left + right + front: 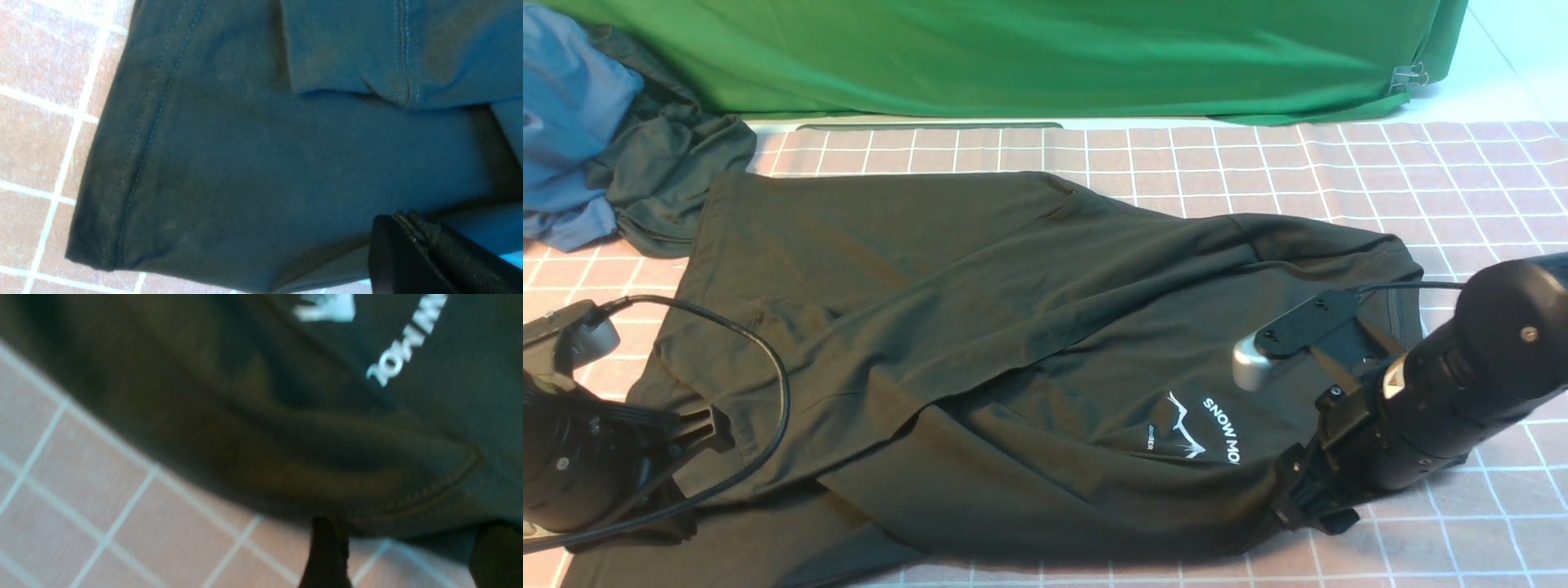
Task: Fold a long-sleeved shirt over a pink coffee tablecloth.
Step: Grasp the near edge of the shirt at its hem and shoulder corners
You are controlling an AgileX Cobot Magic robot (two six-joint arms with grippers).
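Note:
The black long-sleeved shirt lies partly folded across the pink coffee tablecloth, with its white mountain print and lettering facing up near the right. My left gripper rests at the shirt's lower left edge. In the left wrist view its jaws are pressed together with dark fabric below the tips. My right gripper sits low at the shirt's lower right edge. Its fingers stand wide apart over bare tablecloth, just short of the shirt's seamed edge.
A bright green cloth runs along the back. A blue garment and a dark grey-green one are bunched at the back left, touching the shirt's corner. The left arm's cable loops over the shirt.

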